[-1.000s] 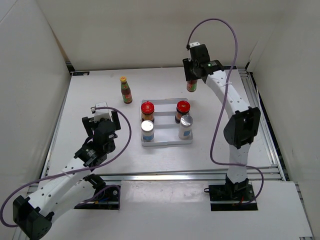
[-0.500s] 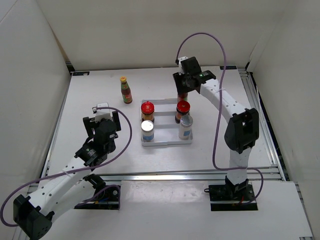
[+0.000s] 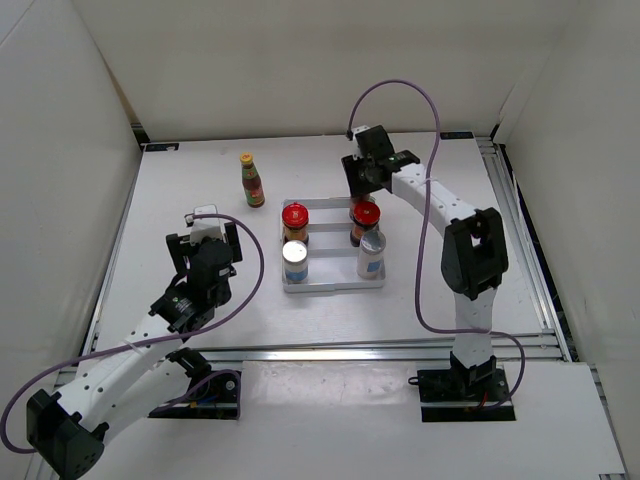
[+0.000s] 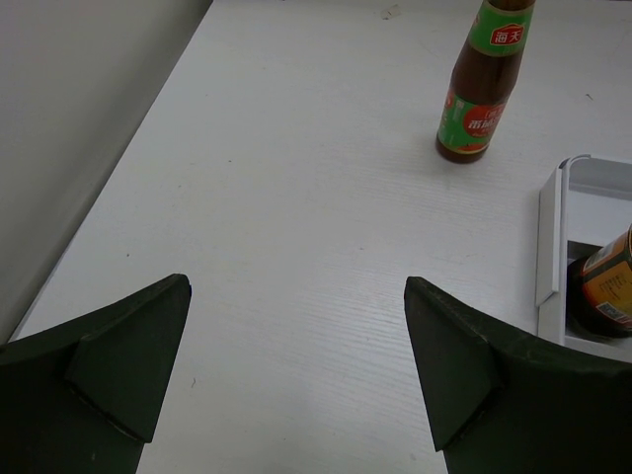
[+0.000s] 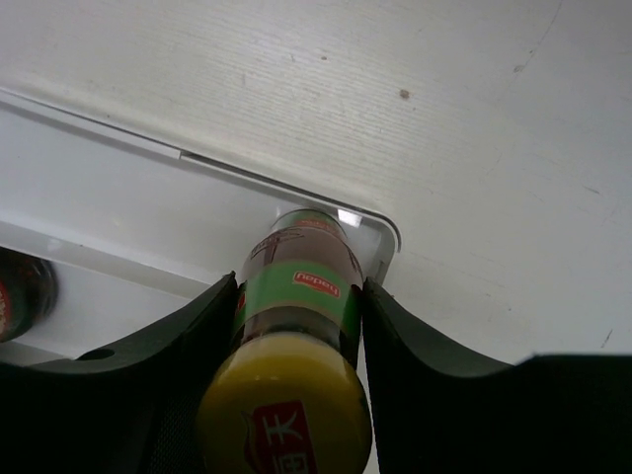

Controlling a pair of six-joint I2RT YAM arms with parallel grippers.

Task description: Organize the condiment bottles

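The slim red-sauce bottle (image 5: pixel 293 346) is clamped at its green neck in the right tool (image 5: pixel 299 296), its base straight below at the corner of the tray (image 5: pixel 118 188). It looks smooth, rigid and tippy, I'd guess, so that high neck grip suits it. The left tool (image 4: pixel 296 286) gapes empty, with the twin bottle (image 4: pixel 479 89) ahead and right of it on the worktop (image 4: pixel 296 148).
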